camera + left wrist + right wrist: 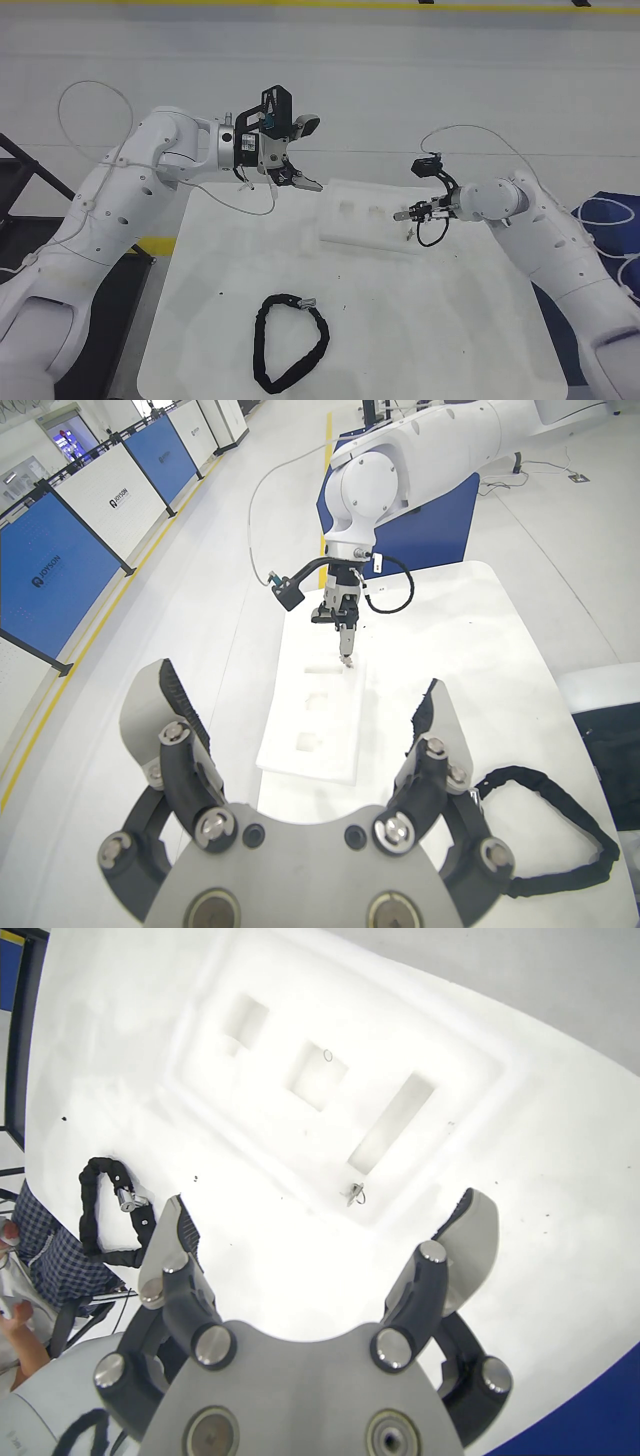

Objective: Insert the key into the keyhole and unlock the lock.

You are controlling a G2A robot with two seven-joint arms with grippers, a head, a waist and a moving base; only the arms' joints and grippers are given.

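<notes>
A small silver key on a ring lies on the white foam tray, by the end of its long slot. My right gripper hangs open just above it; from above it sits at the tray's right end. The black sleeved chain lock lies coiled near the table's front, its silver cylinder facing the tray. At the table's back left corner, my left gripper is held open and empty above the surface, pointing toward the tray and the lock.
The tray has three recesses; a thin ring lies in the middle one. The white table has free room around the lock. A blue cabinet stands behind the right arm, a black frame beside the left.
</notes>
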